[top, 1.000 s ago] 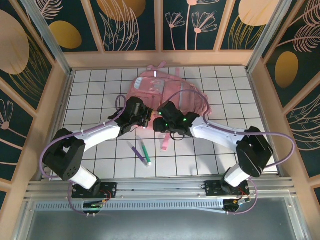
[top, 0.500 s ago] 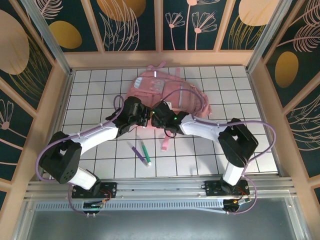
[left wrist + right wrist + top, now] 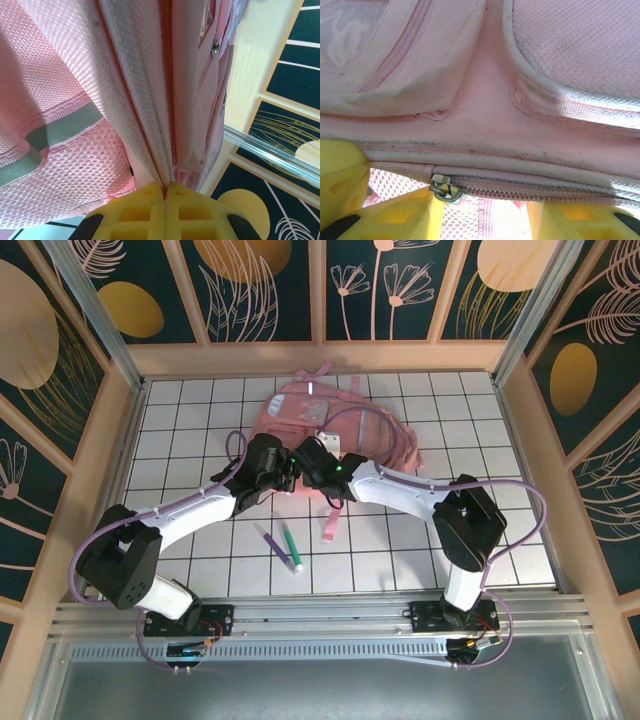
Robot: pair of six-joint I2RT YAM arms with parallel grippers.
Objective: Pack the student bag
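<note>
Top external view: the student bag [image 3: 345, 420] lies flat on the white tiled table [image 3: 180, 420], near the middle of the far edge. It is a soft pink fabric body, rounded in outline, with a pale rectangular front panel and a loose pink strap [image 3: 331, 525] trailing toward the near edge. A purple marker [image 3: 268, 538] and a green marker [image 3: 288, 540] lie side by side on the tiles nearer the arms, apart from the bag.

Both grippers meet at the bag's near edge. Left wrist view: the left gripper [image 3: 165, 187] is closed, its yellow ribbed pads pinching a fold of woven pink fabric. Open mesh crossed by a grey reflective strip [image 3: 55, 130] lies beside the fold.

Right wrist view: the right gripper [image 3: 485, 222] stands part-way apart, its yellow fingers straddling the zip edge. A metal zipper pull [image 3: 442, 189] sits at the end of the open teeth. Whether the jaws grip the fabric cannot be told.
</note>
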